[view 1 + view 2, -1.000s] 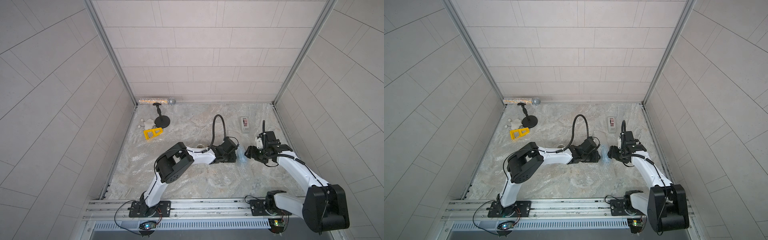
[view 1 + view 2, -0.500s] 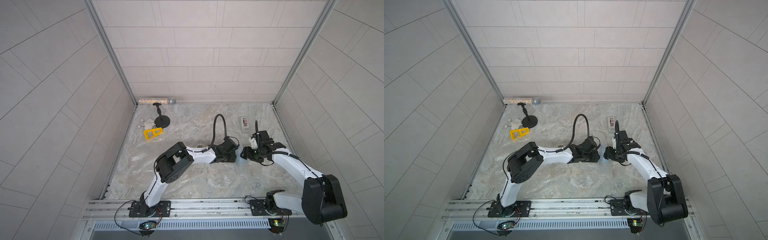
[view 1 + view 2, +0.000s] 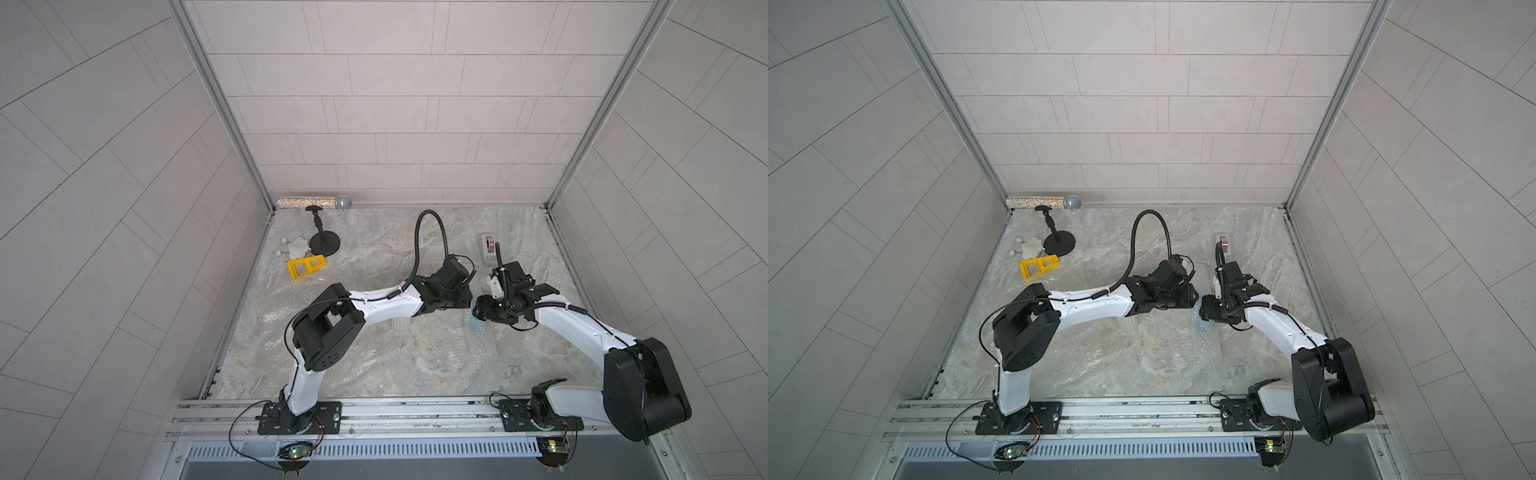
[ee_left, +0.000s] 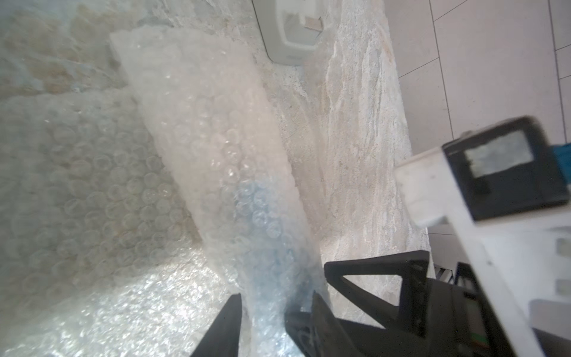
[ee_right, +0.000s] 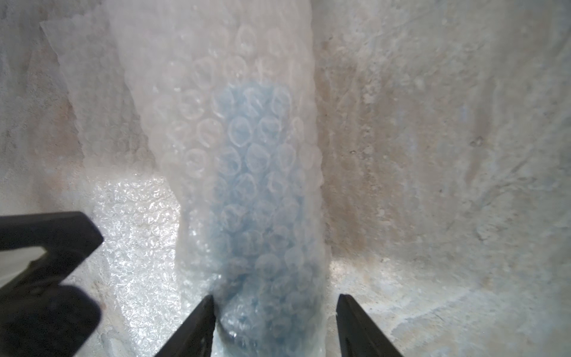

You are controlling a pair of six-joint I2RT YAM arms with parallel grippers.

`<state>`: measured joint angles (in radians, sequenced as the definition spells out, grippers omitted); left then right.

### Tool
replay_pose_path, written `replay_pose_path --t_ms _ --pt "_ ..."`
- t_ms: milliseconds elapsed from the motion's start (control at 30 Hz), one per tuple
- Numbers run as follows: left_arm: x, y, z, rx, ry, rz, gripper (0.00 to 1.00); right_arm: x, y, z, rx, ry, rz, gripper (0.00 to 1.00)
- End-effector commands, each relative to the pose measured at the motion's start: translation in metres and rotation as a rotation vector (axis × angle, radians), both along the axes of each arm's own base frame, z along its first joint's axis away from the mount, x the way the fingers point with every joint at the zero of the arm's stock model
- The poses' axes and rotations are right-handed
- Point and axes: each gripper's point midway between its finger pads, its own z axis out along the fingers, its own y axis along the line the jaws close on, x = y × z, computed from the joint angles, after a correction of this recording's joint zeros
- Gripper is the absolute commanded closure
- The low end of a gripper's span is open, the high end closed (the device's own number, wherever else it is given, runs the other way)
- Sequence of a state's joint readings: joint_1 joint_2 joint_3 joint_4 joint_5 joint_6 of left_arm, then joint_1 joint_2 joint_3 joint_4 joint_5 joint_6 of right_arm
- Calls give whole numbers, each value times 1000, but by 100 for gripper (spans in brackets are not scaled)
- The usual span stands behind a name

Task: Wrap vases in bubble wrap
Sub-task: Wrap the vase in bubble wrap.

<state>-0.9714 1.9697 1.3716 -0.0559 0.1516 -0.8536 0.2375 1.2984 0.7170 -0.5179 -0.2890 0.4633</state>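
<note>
Vases: two. The blue vase (image 5: pixel 259 191) lies rolled inside the bubble wrap (image 4: pixel 92 173), its colour showing through the bubbles. The roll sits right of the tabletop's (image 3: pixel 374 232) middle, about halfway between near and far edges. In a top view the vase (image 3: pixel 475 323) is only a faint blue patch. The white vase (image 3: pixel 401 323) is near the middle, mostly hidden under the left forearm; stance unclear.

Wrap: one sheet, spread over the middle and near part of the tabletop. One end is rolled round the blue vase, and the roll runs on past it.

Grippers: two, tips nearly meeting at the roll. The left gripper (image 4: pixel 275 296) is open at the wrapped vase, its jaws parted. The right gripper (image 5: pixel 275 296) straddles the same end with jaws parted: one finger (image 5: pixel 197 327) touches the wrap, the other (image 5: pixel 358 330) stands just clear.

Around:
- one tape dispenser (image 3: pixel 489 249) beyond the roll, toward the far right corner
- one glitter microphone (image 3: pixel 313 203) along the far edge at the far left corner
- near it one black stand (image 3: pixel 325 245), one yellow piece (image 3: pixel 306 267) and a few white lumps (image 3: pixel 296 248)
</note>
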Motion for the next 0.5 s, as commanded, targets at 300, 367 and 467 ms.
replay_pose_path --t_ms 300,367,467 --pt "-9 -17 -36 -26 112 -3 57 -6 -7 -11 -33 7 -37 35" --pt "-10 -14 -45 -4 119 -1 57 -5 -7 -9 -31 1 -38 35" --pt "-13 -5 -58 37 125 8 57 -4 -9 -3 -41 -8 -39 33"
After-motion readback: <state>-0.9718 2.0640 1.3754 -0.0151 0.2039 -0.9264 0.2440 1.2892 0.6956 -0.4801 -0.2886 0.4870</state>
